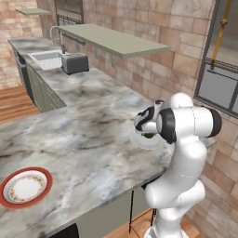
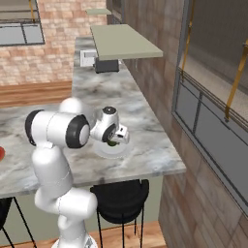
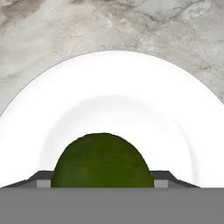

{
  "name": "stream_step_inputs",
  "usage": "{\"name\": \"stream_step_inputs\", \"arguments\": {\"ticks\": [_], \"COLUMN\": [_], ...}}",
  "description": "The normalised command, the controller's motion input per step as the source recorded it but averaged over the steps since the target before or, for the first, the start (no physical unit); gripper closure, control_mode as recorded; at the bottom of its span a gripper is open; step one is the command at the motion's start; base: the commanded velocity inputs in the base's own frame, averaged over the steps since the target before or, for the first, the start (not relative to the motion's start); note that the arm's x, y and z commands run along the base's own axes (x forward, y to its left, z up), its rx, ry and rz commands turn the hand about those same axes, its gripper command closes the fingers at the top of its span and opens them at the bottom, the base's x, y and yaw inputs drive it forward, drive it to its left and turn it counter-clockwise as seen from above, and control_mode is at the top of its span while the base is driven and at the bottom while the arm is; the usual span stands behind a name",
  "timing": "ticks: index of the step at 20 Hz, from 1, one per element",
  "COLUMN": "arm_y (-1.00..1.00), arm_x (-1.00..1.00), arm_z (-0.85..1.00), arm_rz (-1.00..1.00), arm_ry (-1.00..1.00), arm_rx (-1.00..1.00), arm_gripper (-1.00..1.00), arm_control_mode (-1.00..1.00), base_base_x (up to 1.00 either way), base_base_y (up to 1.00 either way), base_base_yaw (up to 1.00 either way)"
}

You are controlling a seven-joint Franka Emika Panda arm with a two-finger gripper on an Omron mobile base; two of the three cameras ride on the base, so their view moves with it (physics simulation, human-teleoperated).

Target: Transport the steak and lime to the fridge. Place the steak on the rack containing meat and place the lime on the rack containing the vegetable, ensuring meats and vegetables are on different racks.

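Down on the grey-veined marble counter (image 1: 83,139) sits a plain white round plate (image 3: 113,87), and on it rests the dark green, round lime (image 3: 103,159). Seen from the hand camera, the lime's skin is dull and finely mottled, a deep olive green with slightly lighter patches toward its crown, and its outline is a smooth dome. It lies in the shallow middle well of the plate, with the broad white rim showing all round it.

The two-finger gripper (image 3: 103,179) is lowered right onto the fruit: one dark fingertip (image 3: 41,178) shows at each flank of the lime, both hard against its sides, so the jaws are closed on the lime, which is still resting on the plate.

From the left base camera the white arm bends over the near end of the counter, its hand (image 1: 148,122) pointing down at the plate (image 1: 139,139), with a sliver of green (image 1: 149,135) just visible beneath it. From the right base camera the same hand (image 2: 114,131) sits over the plate (image 2: 104,150), near the counter's front edge.

Farther along the counter stand a silver toaster (image 1: 74,63) and a steel sink (image 1: 46,59) beneath a pale green wall shelf (image 1: 114,39). A red-rimmed patterned plate (image 1: 25,187) lies well apart from the white one, toward the counter's near left corner.
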Motion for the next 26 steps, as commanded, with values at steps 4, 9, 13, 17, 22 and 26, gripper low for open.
{"name": "stream_step_inputs", "arguments": {"ticks": [4, 9, 13, 17, 22, 26], "arm_y": [0.0, 0.0, -0.06, -0.05, 0.0, 0.0], "arm_x": [-0.83, -0.9, -0.94, -0.97, -0.96, -1.0], "arm_z": [0.56, 0.82, 0.99, 1.0, 0.98, 0.77], "arm_rz": [0.0, 0.0, 0.0, 0.0, 0.0, 0.0], "arm_ry": [-0.21, -0.06, 0.13, 0.08, 0.0, -0.3], "arm_rx": [0.04, 0.0, 0.0, 0.0, 0.0, 0.0], "arm_gripper": [1.0, 1.0, 1.0, 1.0, 1.0, 1.0], "arm_control_mode": [-1.0, -1.0, -1.0, -1.0, -1.0, -1.0], "base_base_x": [0.0, 0.0, 0.0, 0.0, 0.0, 0.0], "base_base_y": [0.0, 0.0, 0.0, 0.0, 0.0, 0.0], "base_base_yaw": [0.0, 0.0, 0.0, 0.0, 0.0, 0.0]}}
